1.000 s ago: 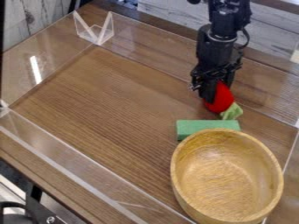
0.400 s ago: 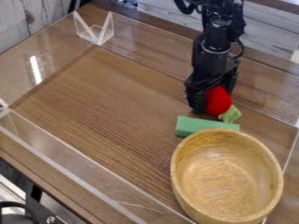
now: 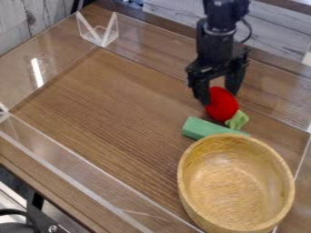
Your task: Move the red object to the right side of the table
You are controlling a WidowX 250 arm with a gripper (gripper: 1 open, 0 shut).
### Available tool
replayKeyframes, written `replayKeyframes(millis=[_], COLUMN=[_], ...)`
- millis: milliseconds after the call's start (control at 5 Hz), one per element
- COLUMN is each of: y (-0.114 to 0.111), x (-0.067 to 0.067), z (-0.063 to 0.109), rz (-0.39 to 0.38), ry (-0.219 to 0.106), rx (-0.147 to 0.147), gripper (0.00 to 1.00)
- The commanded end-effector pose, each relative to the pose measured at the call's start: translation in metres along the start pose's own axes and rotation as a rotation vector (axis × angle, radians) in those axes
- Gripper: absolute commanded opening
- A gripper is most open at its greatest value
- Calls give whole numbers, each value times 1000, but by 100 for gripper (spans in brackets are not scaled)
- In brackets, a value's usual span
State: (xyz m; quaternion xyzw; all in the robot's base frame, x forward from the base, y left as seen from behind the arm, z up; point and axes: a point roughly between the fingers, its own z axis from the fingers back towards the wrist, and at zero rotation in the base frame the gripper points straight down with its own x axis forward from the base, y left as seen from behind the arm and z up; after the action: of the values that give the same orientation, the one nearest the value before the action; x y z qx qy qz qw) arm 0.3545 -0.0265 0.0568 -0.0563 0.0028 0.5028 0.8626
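Was partly hidden: near right end of the green sponge (image 3: pixel 209 128), behind the wooden bowl's rim (image 3: pixel 235 193). Was cut off by the top edge: upper part of the robot arm (image 3: pixel 223 13). Was blurred: pincer (image 3: pixel 219 89), fine details too small to tell.

Wide bare tabletop (image 3: pixel 109 100) left of pincer (image 3: pixel 216 88); bowl (image 3: pixel 235 184) and green sponge (image 3: pixel 214 128) (touching, seemingly) block near side.

Clear low wall (image 3: pixel 46 146) | pale slatted surface (image 3: pixel 282 16) beyond
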Motion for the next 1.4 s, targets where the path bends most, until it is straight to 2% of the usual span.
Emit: replayKeyframes(millis=[0, 200, 400, 600, 800, 1200], y=[-24, -35, -42, -47, -52, -34], x=[-3, -15, -31, -41, -46, -20], z=[42, 72, 99, 99, 91, 87], rz=[-81, -162, -264, -310, -357, -325], ry=[-6, 28, 21, 20, 14, -15], rx=[-102, -140, -169, -164, -143, -106], gripper=[100, 100, 0, 100, 100, 100])
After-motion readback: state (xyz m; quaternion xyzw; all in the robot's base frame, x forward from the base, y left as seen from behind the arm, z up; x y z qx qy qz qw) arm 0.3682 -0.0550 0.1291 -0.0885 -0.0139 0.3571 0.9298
